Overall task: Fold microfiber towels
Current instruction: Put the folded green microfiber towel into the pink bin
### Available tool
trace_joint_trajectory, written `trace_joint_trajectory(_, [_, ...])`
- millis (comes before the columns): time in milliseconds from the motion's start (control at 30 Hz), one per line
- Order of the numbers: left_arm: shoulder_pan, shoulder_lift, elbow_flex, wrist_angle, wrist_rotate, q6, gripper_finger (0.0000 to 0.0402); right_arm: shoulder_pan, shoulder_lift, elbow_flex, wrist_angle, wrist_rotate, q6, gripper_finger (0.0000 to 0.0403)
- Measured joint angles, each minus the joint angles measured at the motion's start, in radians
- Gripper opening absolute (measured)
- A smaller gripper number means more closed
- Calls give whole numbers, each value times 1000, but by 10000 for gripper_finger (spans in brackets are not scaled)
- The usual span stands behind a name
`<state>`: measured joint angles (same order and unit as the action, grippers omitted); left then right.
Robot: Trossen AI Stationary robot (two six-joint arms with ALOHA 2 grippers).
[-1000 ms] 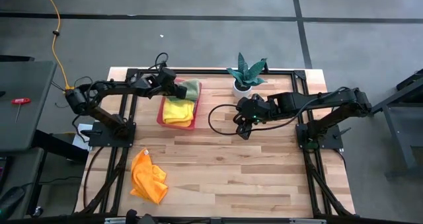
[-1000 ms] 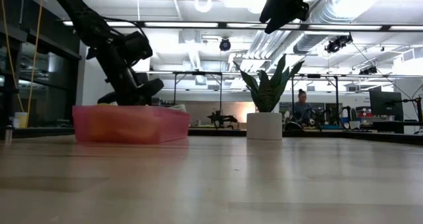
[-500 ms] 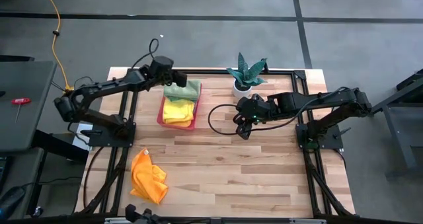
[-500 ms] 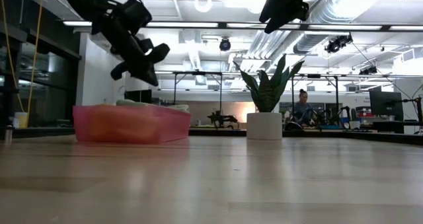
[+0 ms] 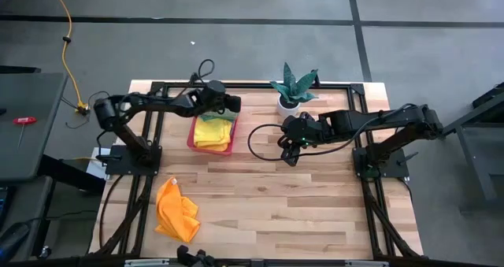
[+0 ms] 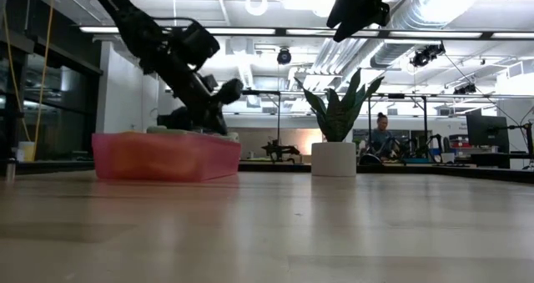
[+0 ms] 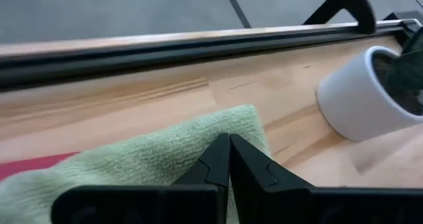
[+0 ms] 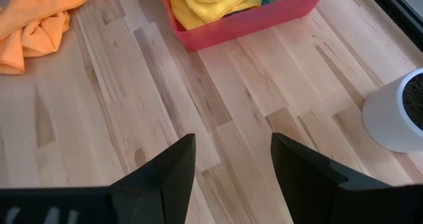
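Folded yellow towels (image 5: 213, 131) and a green towel (image 7: 165, 158) fill the tray (image 5: 191, 138); the orange towel (image 5: 176, 210) lies crumpled on the counter (image 5: 299, 204). Left gripper (image 5: 233, 105) jaws closed over the tray, right gripper (image 5: 290, 157) jaws open, empty.

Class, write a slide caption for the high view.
Left claw shut over pink tray of folded towels; orange towel lies crumpled.

Folded towels (image 5: 213, 131) lie in the tray (image 5: 191, 137), plant (image 5: 293, 88) beside it.
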<state>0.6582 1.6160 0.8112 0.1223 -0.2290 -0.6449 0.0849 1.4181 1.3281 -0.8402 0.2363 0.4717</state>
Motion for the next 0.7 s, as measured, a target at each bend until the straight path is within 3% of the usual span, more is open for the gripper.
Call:
trace_joint_trajectory(367, [-72,59,0,22,57,-24,0,0,0,0,0,0,0,190])
trace_joint_trajectory(700, [-54,83,0,-25,152,28,0,0,0,0,0,1,0,190])
